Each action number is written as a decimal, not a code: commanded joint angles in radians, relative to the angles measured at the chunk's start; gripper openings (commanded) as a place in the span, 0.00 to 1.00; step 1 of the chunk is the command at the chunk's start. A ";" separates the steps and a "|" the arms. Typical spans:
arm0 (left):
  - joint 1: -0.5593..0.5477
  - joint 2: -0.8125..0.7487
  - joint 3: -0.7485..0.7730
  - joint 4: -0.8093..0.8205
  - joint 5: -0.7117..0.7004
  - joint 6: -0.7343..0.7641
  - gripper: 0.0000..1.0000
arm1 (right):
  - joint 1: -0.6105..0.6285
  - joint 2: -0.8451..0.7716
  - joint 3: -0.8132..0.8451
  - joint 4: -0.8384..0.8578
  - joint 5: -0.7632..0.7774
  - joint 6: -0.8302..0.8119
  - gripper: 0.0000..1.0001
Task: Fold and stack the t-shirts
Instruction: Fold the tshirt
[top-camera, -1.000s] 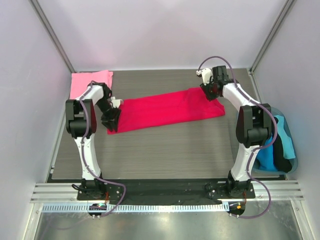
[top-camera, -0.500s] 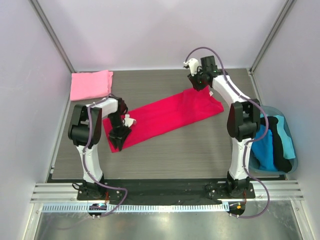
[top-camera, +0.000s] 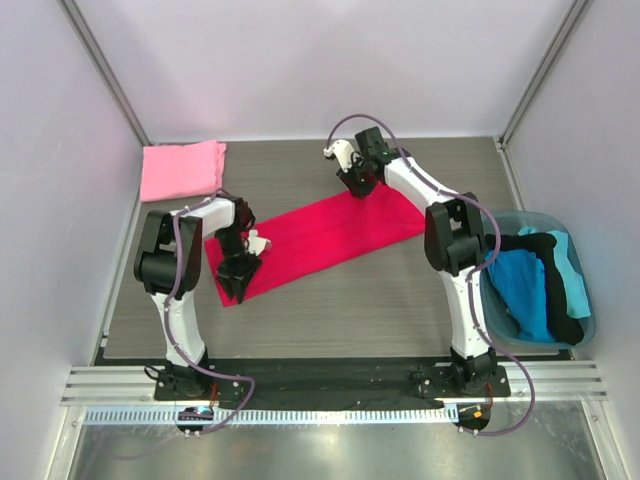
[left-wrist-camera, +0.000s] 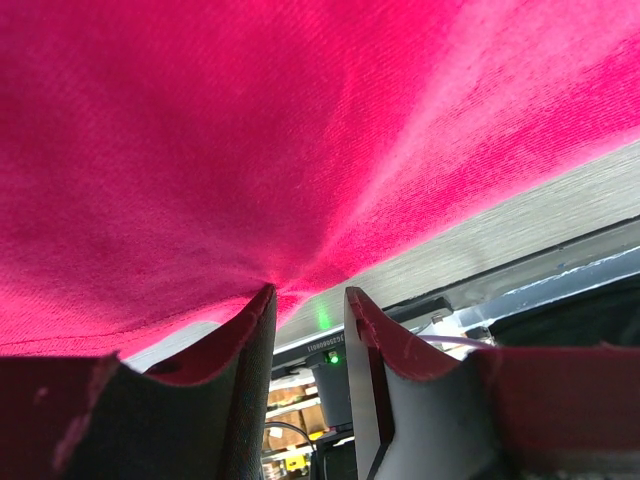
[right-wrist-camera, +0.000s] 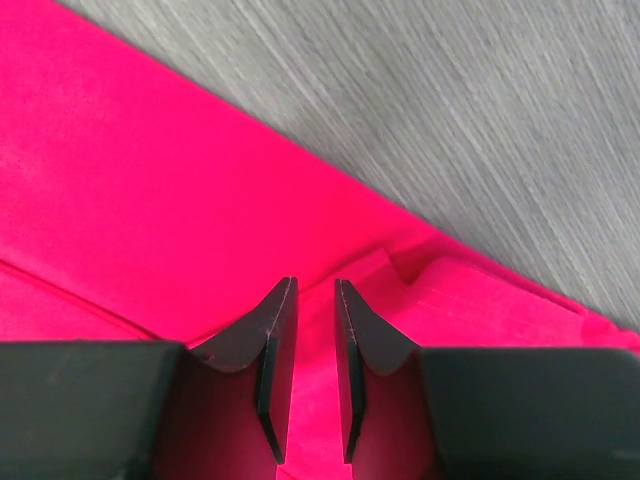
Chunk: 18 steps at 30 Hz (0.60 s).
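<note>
The crimson-red t-shirt (top-camera: 320, 230), folded into a long strip, lies slantwise across the table. My left gripper (top-camera: 240, 272) is shut on its near left end. In the left wrist view the red cloth (left-wrist-camera: 300, 130) puckers toward the fingertips of that gripper (left-wrist-camera: 307, 290). My right gripper (top-camera: 357, 180) is over the strip's far edge. In its own view the jaws (right-wrist-camera: 315, 282) stand narrowly apart with red cloth (right-wrist-camera: 150, 180) filling the gap, not shut on it. The light pink t-shirt (top-camera: 182, 168) lies folded at the back left corner.
A blue bin (top-camera: 588, 322) at the right table edge holds blue and black garments (top-camera: 530, 280). Grey wood-grain tabletop (right-wrist-camera: 480, 120) shows beyond the red shirt's edge. White walls close in the back and both sides.
The left gripper pulled the shirt's left end toward the near side, then stayed. The right gripper swept left along the far edge, narrowing its jaws. The strip now lies slanted.
</note>
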 joint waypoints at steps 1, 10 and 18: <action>-0.001 0.004 -0.005 0.099 -0.019 0.011 0.35 | -0.001 0.011 0.060 0.003 0.032 -0.005 0.27; -0.001 0.015 0.009 0.094 -0.018 0.009 0.35 | -0.001 0.087 0.123 -0.001 0.070 0.014 0.27; -0.001 0.019 0.016 0.091 -0.027 0.008 0.34 | 0.001 0.114 0.145 -0.020 0.067 0.021 0.23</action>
